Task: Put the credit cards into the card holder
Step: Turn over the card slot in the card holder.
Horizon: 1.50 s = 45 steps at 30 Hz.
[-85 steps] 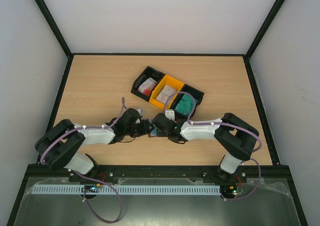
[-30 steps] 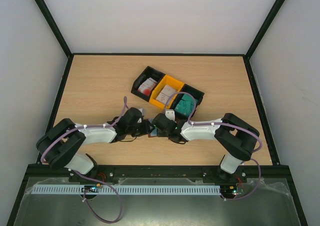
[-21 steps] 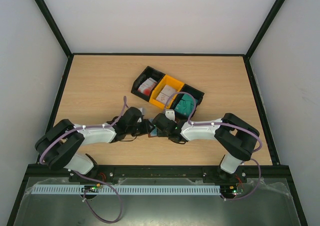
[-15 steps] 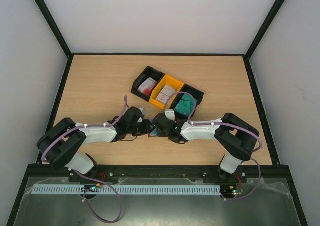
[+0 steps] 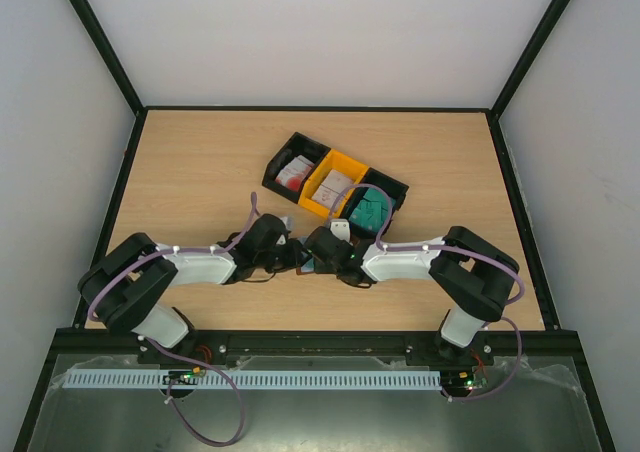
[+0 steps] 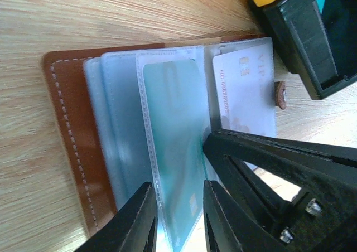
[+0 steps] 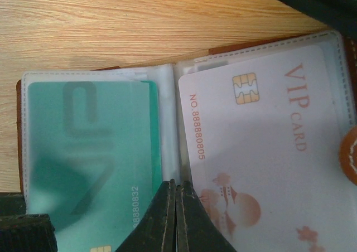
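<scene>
Pale wood table (image 5: pixel 200 162) lies under everything. The right gripper (image 7: pixel 175 192) has its tips pressed together on the fold of the open card holder (image 6: pixel 62 129). The left gripper (image 6: pixel 179 193) has fingers narrowly apart around one sleeve; whether they pinch it I cannot tell. Two cards sit sleeved: one teal credit card (image 7: pixel 89 151) and one white credit card (image 7: pixel 262 146). Three bins (image 5: pixel 335 185) stand beyond.

In the left wrist view, the right arm's fingers (image 6: pixel 262 157) are covering the lower end of the white card (image 6: pixel 245 90), and the bottom edge is cutting off the teal card (image 6: pixel 173 151). From above, both wrists are hiding most of the card holder (image 5: pixel 305 263). We are not making out any print on the cards in the bins (image 5: pixel 350 158).
</scene>
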Motion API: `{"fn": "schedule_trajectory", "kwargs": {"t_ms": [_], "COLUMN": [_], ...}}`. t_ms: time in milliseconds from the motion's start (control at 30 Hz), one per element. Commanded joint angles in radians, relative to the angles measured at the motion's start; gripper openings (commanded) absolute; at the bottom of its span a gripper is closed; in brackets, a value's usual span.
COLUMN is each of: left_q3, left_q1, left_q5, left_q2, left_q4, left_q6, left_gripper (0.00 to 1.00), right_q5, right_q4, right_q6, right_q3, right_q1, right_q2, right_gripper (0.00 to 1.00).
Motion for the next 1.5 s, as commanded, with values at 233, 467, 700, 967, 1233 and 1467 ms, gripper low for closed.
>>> {"fn": "schedule_trajectory", "kwargs": {"t_ms": [233, 467, 700, 967, 1233, 1467], "left_q3": [0.058, 0.108, 0.195, 0.284, 0.373, 0.325], "left_q1": [-0.016, -0.028, -0.061, -0.097, -0.084, -0.041], "left_q5": [0.072, 0.098, 0.122, 0.114, -0.074, -0.299], "left_q2": [0.041, 0.083, 0.146, 0.205, 0.016, -0.267], "left_q4": [0.07, 0.073, 0.063, 0.057, -0.188, -0.384], "left_q6": [0.026, 0.032, 0.039, 0.03, 0.157, 0.228], "left_gripper": [0.28, 0.33, 0.42, 0.6, 0.81, 1.0], "right_q5": [0.032, 0.236, 0.422, 0.447, 0.389, 0.33], "right_q4": [-0.095, -0.234, -0.374, -0.456, -0.454, -0.46], "right_q6": [0.043, 0.116, 0.202, 0.181, 0.023, -0.083], "right_q3": [-0.041, -0.048, -0.064, -0.079, -0.031, 0.026], "right_q1": [0.008, 0.007, -0.005, -0.046, -0.058, -0.057], "right_q2": [-0.08, -0.242, -0.504, -0.725, -0.825, -0.861], "right_gripper": [0.1, 0.1, 0.14, 0.27, 0.46, 0.56]}}
